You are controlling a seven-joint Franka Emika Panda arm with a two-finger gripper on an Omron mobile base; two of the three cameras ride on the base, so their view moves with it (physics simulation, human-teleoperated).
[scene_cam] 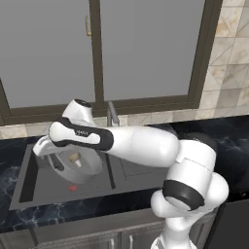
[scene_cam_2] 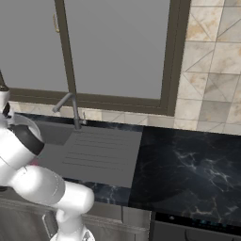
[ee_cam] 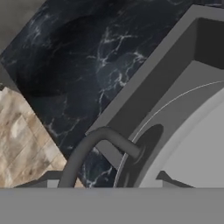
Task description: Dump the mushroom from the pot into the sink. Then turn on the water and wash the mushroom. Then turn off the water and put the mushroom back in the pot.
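Over the sink [scene_cam: 29, 187], at the far left of the left base view, the white arm reaches across and its hand carries the pot [scene_cam: 78, 165], which hangs tilted above the basin with its open side turned toward the camera. Just beyond the hand, inside that tilted pot, the mushroom [scene_cam: 75, 157] lies as a small pale beige lump against the grey inner wall. Below the pot, on the dark floor of the basin, sits the red drain mark [scene_cam: 73, 188]. The gripper [scene_cam: 48, 148] is at the pot's left edge, where a darker short handle [scene_cam: 57, 164] runs down the pot's side; the jaws appear closed on the pot at its rim, though the fingertips themselves are hidden by the hand and the pot. Behind the arm, on the far side of the basin, the slim grey faucet [scene_cam: 113, 114] stands upright in front of the window [scene_cam: 146, 48]. From the right base view, the faucet [scene_cam_2: 70, 106] curves over toward the basin and the ribbed drainboard [scene_cam_2: 101, 150] lies to its right, beside the black marbled desk [scene_cam_2: 188, 174]. Through the hand view, the pot's pale curved rim [ee_cam: 175, 144] lies close on the right, the pot's handle [ee_cam: 96, 144] bends across the lower middle, and the sink's grey wall [ee_cam: 175, 70] meets the dark desk [ee_cam: 87, 65] beyond it.
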